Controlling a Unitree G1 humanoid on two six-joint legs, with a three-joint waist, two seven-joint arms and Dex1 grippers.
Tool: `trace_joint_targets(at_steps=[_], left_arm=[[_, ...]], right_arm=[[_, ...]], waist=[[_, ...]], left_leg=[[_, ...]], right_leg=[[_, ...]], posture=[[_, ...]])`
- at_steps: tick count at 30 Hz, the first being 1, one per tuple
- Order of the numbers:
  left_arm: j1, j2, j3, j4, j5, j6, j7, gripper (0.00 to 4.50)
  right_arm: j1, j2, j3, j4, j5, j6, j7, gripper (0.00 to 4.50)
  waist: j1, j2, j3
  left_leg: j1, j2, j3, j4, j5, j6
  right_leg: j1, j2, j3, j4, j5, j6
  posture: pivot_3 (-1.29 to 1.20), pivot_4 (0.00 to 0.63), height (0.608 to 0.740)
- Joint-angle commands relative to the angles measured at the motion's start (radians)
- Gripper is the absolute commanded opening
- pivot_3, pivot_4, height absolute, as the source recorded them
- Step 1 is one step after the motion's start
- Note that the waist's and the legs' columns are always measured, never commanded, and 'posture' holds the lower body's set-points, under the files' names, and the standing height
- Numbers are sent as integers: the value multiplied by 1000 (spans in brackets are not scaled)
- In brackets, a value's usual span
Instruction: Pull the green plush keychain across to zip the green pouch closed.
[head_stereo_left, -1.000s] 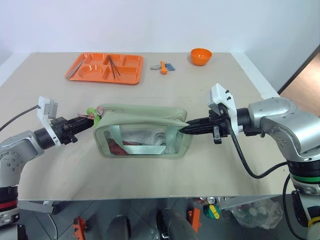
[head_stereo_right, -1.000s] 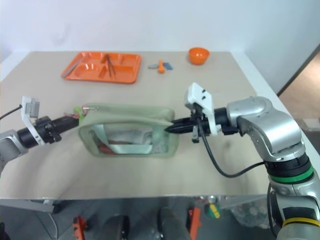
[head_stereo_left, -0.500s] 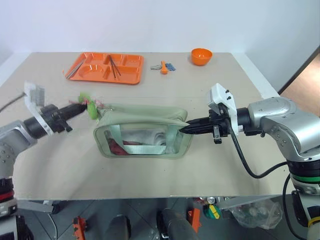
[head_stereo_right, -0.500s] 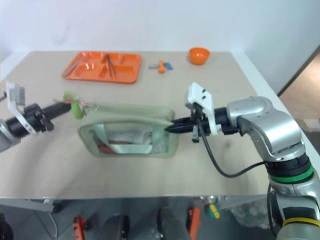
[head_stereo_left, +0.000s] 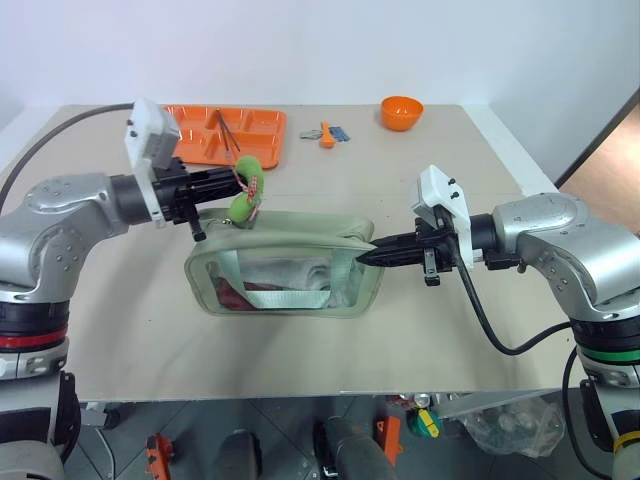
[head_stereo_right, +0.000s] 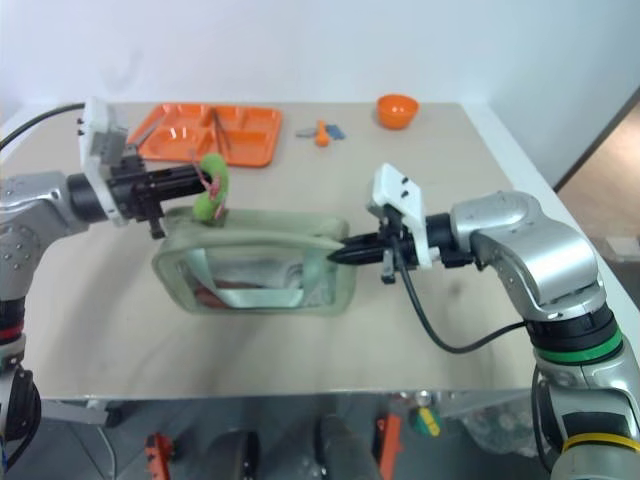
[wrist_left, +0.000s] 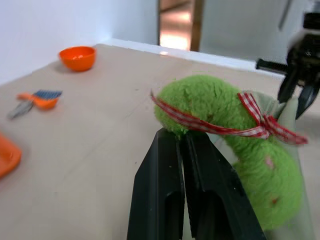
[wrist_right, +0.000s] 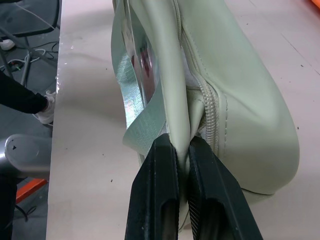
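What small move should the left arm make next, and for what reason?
Probably pull toward the right gripper, along the pouch's top. The left gripper is shut on the keychain, which sits over the pouch's left end, so most of the zipper run seems ahead. The right gripper is shut on the pouch's other end, bracing it against the pull.

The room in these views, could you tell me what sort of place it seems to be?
Probably a robot lab or test room: a plain beige table against a bare white wall, staged props such as an orange tray and bowl, and gear on the floor beneath.
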Motion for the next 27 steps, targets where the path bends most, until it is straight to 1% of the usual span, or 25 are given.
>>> trace_joint_targets(at_steps=[1,2,3,4,6,9,10,11,15,16,21,27], left_arm=[[-50,-9,-14,-13,24,-32,-35,25],[-57,-11,-13,-11,22,-30,-46,25],[-60,-12,-12,-10,23,-32,-58,525],[-61,-13,-7,-7,12,-17,-67,748],[-55,-6,3,-11,-18,14,-100,1334],[-44,7,4,-17,-11,24,-114,2382],[-42,11,2,-17,-4,25,-117,2652],[-35,20,1,-22,-2,27,-128,3071],[-11,51,6,-55,-22,50,-159,4397],[-5,58,7,-62,-23,51,-165,4458],[11,76,46,-83,-61,84,-163,4458],[17,85,199,-65,-167,157,-95,4458]], right_arm=[[0,-5,-22,-40,16,5,-10,0],[2,-5,-25,-41,17,8,-14,0],[4,-5,-27,-43,18,10,-17,0],[5,-6,-28,-44,19,12,-20,0],[8,-6,-31,-48,23,13,-25,0],[11,-5,-34,-51,28,15,-31,0],[10,-4,-33,-50,28,14,-32,0],[10,-4,-33,-50,28,13,-33,0],[7,0,-30,-46,31,5,-36,0],[5,2,-29,-44,31,4,-36,0],[1,7,-24,-41,30,-1,-36,0],[4,11,-21,-46,32,0,-36,0]], waist=[[0,0,0],[0,0,0],[0,0,0],[0,0,0],[0,0,0],[0,0,0],[0,0,0],[0,0,0],[0,0,0],[0,0,0],[0,0,0],[-1,0,0]], left_leg=[[0,0,0,0,0,0],[0,0,0,0,0,0],[0,0,0,0,0,0],[0,0,0,0,0,0],[0,0,0,0,0,0],[0,0,0,0,0,0],[0,0,0,0,0,0],[0,0,0,0,0,0],[0,0,0,0,0,0],[0,0,0,0,0,0],[0,0,0,0,0,0],[0,1,0,0,0,0]], right_leg=[[0,0,0,0,0,0],[0,0,0,0,0,0],[0,0,0,0,0,0],[0,0,0,0,0,0],[0,0,0,0,0,0],[0,0,0,0,0,0],[0,0,0,0,0,0],[0,0,0,0,0,0],[0,0,0,0,0,0],[0,0,0,0,0,0],[0,0,0,0,0,0],[0,1,0,0,0,0]], posture=[[0,150,740],[0,150,740],[0,150,740],[0,150,740],[0,150,740],[0,150,740],[0,150,740],[0,150,740],[0,150,740],[0,150,740],[0,150,740],[0,150,740]])
